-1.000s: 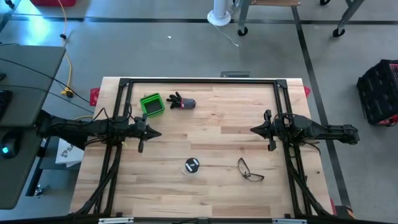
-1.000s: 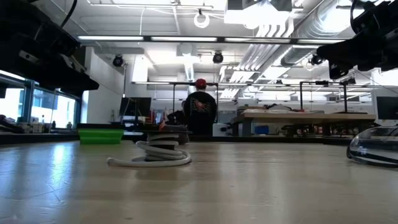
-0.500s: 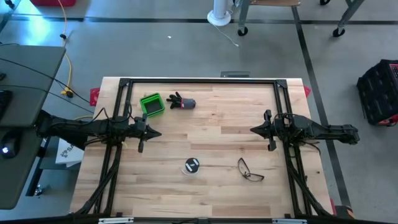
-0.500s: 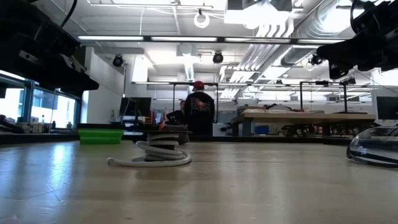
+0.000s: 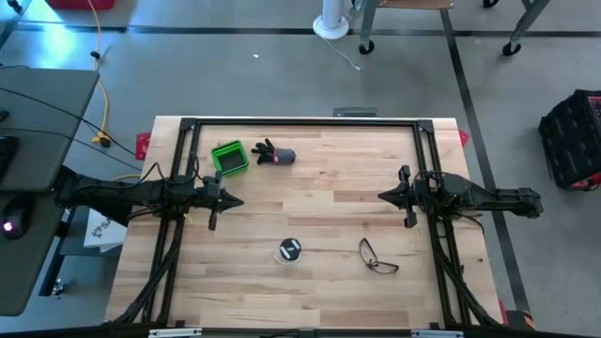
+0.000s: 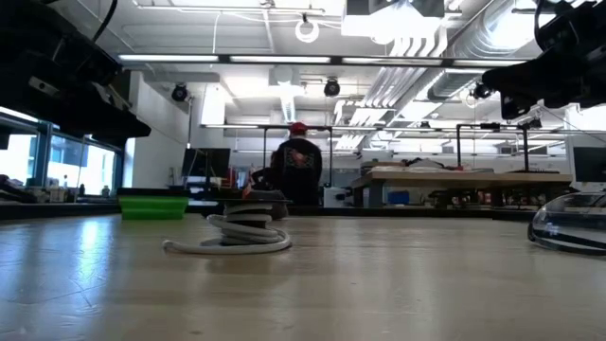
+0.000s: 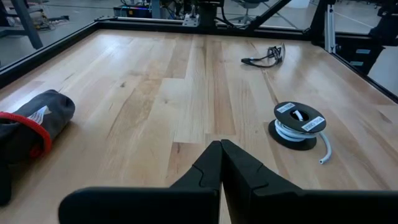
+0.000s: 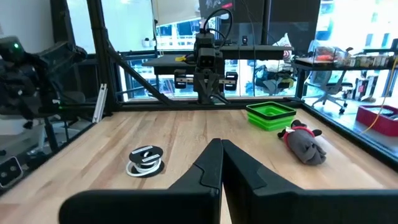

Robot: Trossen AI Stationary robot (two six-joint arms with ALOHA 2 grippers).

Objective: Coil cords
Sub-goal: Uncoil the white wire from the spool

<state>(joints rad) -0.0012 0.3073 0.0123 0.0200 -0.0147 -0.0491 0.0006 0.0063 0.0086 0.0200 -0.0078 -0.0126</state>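
You get even, bright light from above on the table (image 5: 310, 197), with only faint shadows under the arms. From table height, ceiling lamps (image 6: 398, 19) glare white and the near boards lie in soft blur; the glasses (image 6: 568, 227) at the right edge look smeared, perhaps out of focus. The arms there are black silhouettes against the bright room. In your wrist views the wood shows a pale sheen, and the windows (image 8: 180, 31) behind wash out blue-white.
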